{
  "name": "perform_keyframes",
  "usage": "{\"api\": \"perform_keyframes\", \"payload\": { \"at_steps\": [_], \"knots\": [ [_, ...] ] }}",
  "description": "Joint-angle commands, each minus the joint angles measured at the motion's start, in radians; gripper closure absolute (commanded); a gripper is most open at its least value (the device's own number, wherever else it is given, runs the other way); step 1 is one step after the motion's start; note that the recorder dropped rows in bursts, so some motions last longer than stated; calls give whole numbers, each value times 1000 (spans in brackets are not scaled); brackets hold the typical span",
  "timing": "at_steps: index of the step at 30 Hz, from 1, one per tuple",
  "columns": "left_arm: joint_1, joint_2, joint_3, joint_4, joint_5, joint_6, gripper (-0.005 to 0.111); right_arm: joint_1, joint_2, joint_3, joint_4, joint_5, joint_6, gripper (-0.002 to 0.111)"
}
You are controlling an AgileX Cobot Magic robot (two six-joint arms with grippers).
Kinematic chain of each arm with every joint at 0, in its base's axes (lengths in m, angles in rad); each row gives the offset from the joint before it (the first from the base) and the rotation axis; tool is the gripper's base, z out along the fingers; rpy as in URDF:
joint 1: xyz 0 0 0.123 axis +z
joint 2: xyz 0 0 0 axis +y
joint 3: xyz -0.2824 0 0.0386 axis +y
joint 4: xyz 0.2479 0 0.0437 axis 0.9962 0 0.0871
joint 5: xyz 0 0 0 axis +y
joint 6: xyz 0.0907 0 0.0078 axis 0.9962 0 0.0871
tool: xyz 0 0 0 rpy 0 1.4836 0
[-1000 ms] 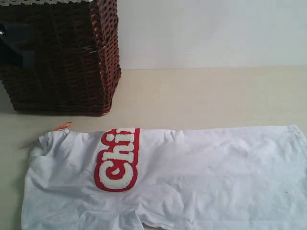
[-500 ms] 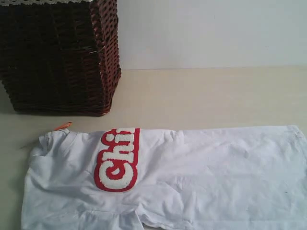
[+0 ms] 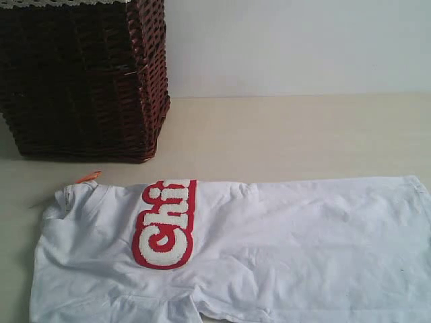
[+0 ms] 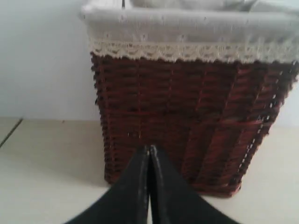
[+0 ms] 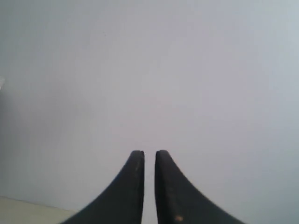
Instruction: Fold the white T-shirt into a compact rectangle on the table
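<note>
The white T-shirt (image 3: 269, 249) lies flat across the near part of the table (image 3: 289, 134), its neck end at the left. Fuzzy white letters outlined in red (image 3: 165, 225) show near the left, and an orange neck tag (image 3: 87, 177) sticks out at the collar. Neither gripper appears in the exterior view. In the left wrist view my left gripper (image 4: 149, 149) is shut with nothing in it, its tips pointing at the basket. My right gripper (image 5: 149, 153) has a narrow gap between its black fingers, holds nothing, and faces a blank pale wall.
A dark brown wicker basket (image 3: 81, 81) with a lace-trimmed cloth liner (image 4: 187, 28) stands at the back left of the table, just beyond the shirt's collar. A pale wall (image 3: 303, 40) runs behind the table. A strip of table (image 5: 28, 210) shows in the right wrist view.
A dark shape in front of the basket's left side has left the exterior view. The shirt has not moved.
</note>
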Motion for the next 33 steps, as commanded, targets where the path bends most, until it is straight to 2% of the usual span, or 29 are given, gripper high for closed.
{"api": "perform_keyframes", "payload": {
  "at_steps": [1, 4, 8, 11, 20, 27, 33],
  "knots": [
    [4, -18, 108, 80, -4, -8, 107, -3, -149, 109, -49, 17, 2, 87],
    [4, -20, 159, 95, -13, -8, 107, -3, -214, 168, -202, 96, 24, 76],
    [4, -20, 178, 95, -13, -8, 107, -3, -249, 216, -341, 151, 185, 65],
    [4, -23, 176, 95, -20, -8, 107, -3, -249, 220, -446, 172, 219, 65],
    [4, -24, 176, 95, -19, -8, 107, 0, -249, 319, -432, 178, 381, 65],
    [4, -24, 176, 95, -19, -8, 107, 171, -249, 408, -430, 105, 287, 65],
    [4, -24, 176, 95, -19, -8, 107, 322, -249, 425, -417, 54, 326, 65]
  ]
}}
